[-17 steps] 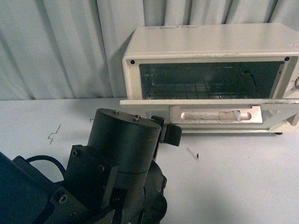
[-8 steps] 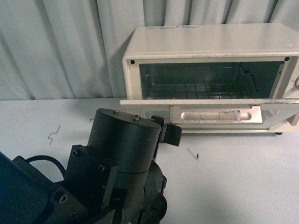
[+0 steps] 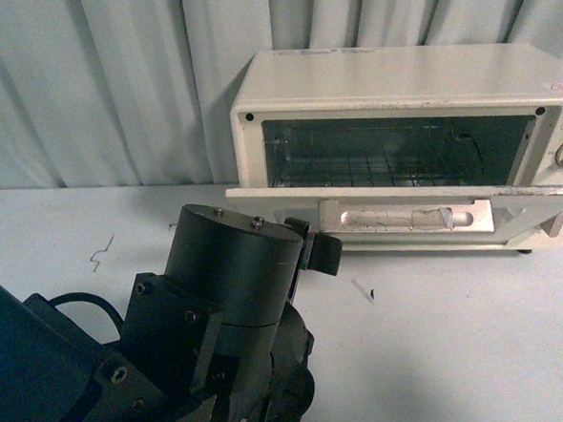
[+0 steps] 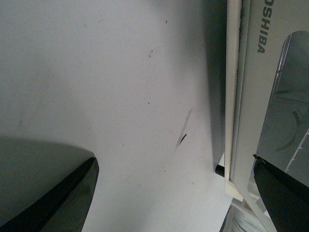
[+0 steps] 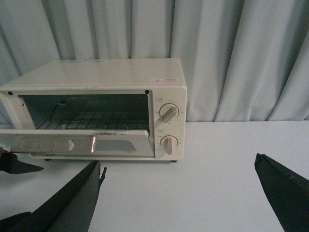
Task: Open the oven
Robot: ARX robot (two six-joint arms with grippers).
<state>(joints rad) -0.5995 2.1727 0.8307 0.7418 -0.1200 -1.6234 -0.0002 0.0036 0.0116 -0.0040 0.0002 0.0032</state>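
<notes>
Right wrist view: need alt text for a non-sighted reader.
A cream toaster oven sits on a white table before a grey curtain, its door dropped open, showing the wire rack; two knobs sit one above the other to the right of the opening. The right hand, open and empty, frames the foreground.

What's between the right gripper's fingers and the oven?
Only bare table, seen in the right wrist view; the open fingers hang short of the oven.
</notes>
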